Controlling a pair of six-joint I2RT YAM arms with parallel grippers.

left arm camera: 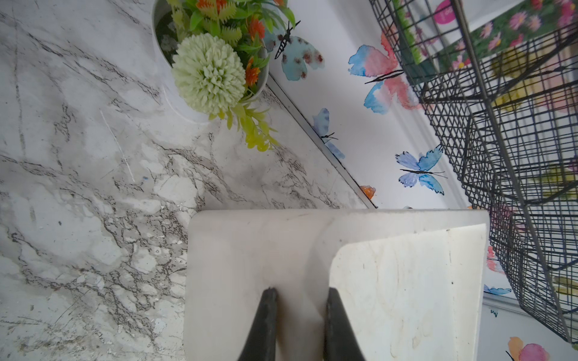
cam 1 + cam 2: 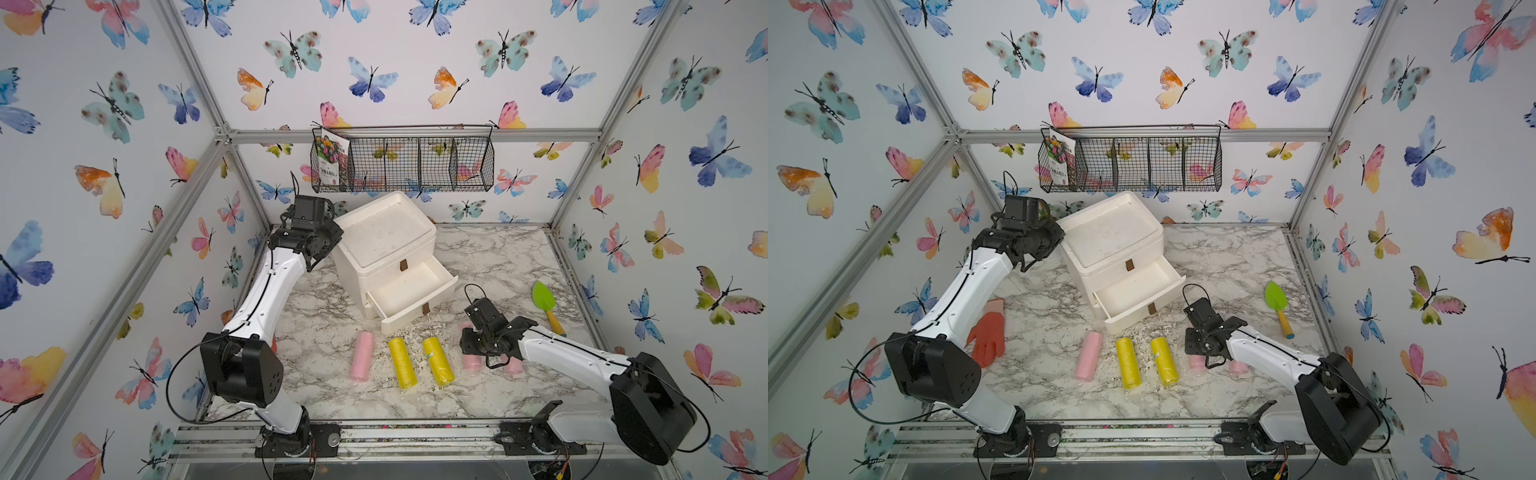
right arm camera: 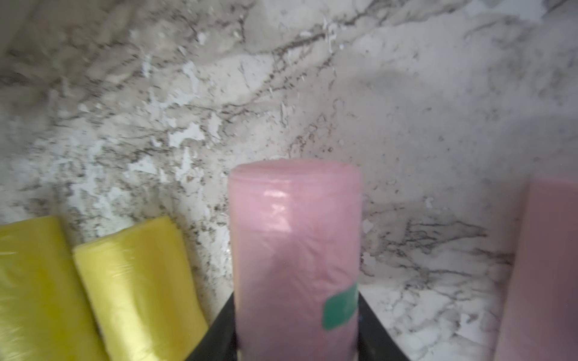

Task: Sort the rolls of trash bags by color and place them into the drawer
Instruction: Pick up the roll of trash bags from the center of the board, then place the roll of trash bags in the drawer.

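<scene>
Three pale pink rolls of trash bags and two yellow ones lie in a row on the marble table in front of the open drawer (image 2: 409, 291) of a white cabinet (image 2: 384, 232). From the left they are a pink roll (image 2: 361, 356), two yellow rolls (image 2: 402, 362) (image 2: 437, 360), a pink roll (image 3: 294, 234) and another pink roll (image 2: 513, 366). My right gripper (image 3: 295, 328) is shut on the fourth roll, with a finger against each side, and the roll still rests on the table. My left gripper (image 1: 300, 293) is shut on the cabinet's (image 1: 406, 281) left top edge.
A green trowel with a yellow handle (image 2: 546, 301) lies at the right. An orange glove (image 2: 988, 332) lies by the left arm. A wire basket (image 2: 403, 162) hangs on the back wall above the cabinet. A flower pot (image 1: 212, 56) stands in the back left corner.
</scene>
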